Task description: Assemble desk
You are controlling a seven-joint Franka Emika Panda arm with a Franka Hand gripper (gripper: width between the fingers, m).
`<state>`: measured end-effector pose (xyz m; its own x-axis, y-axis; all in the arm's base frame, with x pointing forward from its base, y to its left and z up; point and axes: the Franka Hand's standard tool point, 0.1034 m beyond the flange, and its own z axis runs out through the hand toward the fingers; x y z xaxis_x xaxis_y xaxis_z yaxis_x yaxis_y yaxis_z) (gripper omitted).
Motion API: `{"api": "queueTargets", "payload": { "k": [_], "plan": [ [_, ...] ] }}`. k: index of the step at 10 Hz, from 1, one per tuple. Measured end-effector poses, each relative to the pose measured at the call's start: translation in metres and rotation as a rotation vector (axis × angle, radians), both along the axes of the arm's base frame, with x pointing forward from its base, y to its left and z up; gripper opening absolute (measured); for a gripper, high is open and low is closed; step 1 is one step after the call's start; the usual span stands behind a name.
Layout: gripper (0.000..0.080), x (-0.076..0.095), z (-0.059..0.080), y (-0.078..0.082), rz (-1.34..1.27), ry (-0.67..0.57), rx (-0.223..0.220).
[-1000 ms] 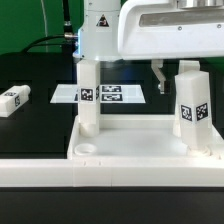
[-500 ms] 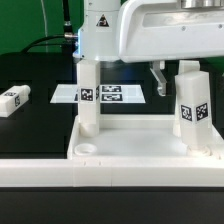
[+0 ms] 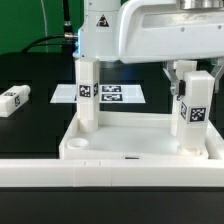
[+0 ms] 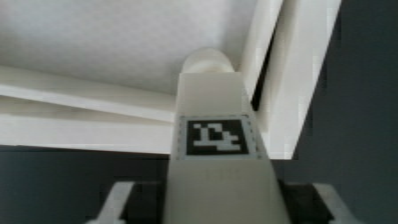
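The tool (image 3: 192, 85) grips the leg (image 3: 192, 120) standing upright, long axis vertical, on tabletop (image 3: 130, 150)

Tabletop (image 3: 160, 150), corner leg (image 3: 87, 95) and held leg (image 3: 192, 110) upright, loose leg (image 3: 13, 99) apart

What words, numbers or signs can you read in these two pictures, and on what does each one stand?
Readable words or numbers: none.
Standing legs and lying leg: black-and-white tag patterns, no letters.
Marker board: tag patterns only.
Robot base: triangular sign, too small to read.
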<state>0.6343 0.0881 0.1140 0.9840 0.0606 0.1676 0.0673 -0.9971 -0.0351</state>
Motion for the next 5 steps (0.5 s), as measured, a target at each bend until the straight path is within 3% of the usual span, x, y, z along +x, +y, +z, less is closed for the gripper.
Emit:
{"api": "queueTargets", "payload": {
  "k": [1, 5],
  "plan": [
    [0.0289, -0.0001, -0.0001, 0.0001, -0.002, 0.000, 0.000],
    [0.0289, -0.0020, -0.0023, 0.0083, -0.471, 0.025, 0.082]
  ]
}}
